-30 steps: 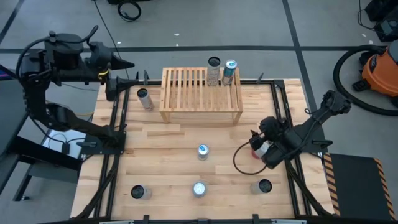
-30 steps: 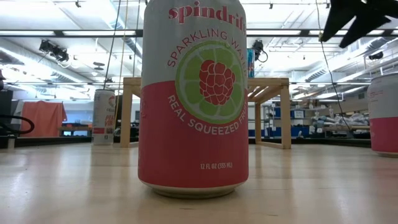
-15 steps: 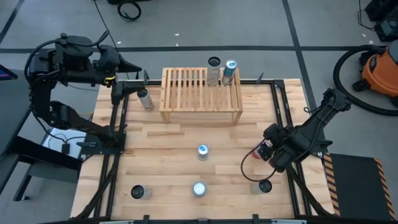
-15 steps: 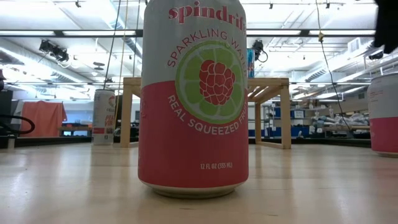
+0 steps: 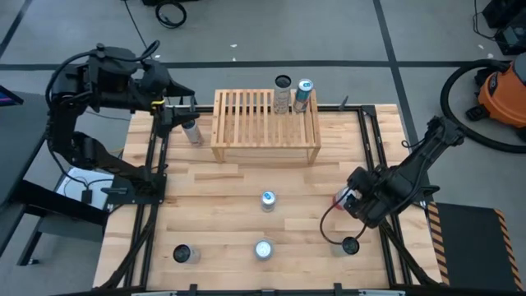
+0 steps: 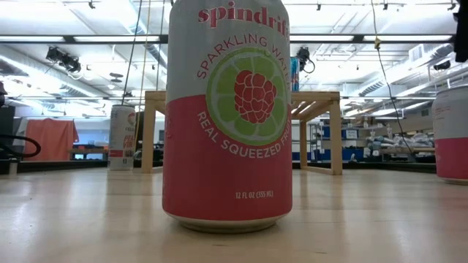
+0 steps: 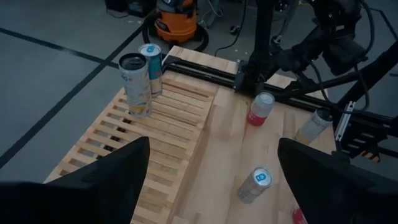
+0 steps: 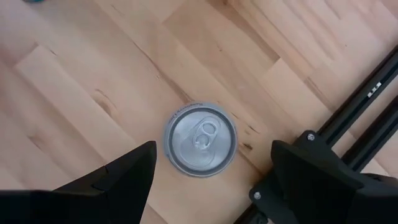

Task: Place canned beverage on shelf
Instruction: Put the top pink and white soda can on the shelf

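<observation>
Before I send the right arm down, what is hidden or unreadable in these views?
- Low view: the pink can fills the middle, hiding most of the shelf and the table behind it.
- Low view: the right-edge can is cut off by the frame.
- High view: the right gripper covers part of a red can.
- Right wrist view: only the silver can lid shows; its label is unseen.

wooden table [image 5: 246,222] — shelf [image 5: 265,127] and scattered cans [image 5: 268,200] on it

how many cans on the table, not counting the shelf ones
6: one left of the shelf, one centre, three along the near edge, one pink, half hidden under the right arm.
</observation>
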You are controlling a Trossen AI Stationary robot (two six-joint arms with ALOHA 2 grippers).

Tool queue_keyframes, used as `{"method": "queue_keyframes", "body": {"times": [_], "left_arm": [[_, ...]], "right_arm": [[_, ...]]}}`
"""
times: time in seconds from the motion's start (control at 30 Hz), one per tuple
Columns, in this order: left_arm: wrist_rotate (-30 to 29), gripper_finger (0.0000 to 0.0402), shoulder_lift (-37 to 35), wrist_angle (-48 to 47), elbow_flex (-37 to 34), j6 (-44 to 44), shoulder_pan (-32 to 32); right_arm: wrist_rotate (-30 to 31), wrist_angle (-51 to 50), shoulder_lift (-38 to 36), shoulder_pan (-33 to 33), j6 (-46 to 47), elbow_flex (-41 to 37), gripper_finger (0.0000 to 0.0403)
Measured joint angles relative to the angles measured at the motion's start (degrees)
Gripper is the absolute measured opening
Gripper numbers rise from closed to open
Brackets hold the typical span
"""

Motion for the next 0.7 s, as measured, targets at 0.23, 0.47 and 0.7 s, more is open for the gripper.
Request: {"method": "queue_keyframes", "body": {"times": [0.23, 0.47, 0.7], "left_arm": [[0.00, 0.0357, -0.02, -0.33, 0.00, -0.14, 0.00], [0.00, 0.0357, -0.02, -0.33, 0.00, -0.16, 0.00], [0.00, 0.0357, -0.02, -0.33, 0.00, -0.17, 0.00]], "right_arm": [[0.90, 3.29, 0.88, 0.00, 1.22, -3.54, 0.0327], [-0.25, 4.22, 0.86, -0.02, 4.13, -7.70, 0.0327], [-0.79, 9.08, 0.82, 0.00, 2.58, -9.62, 0.0327]]}}
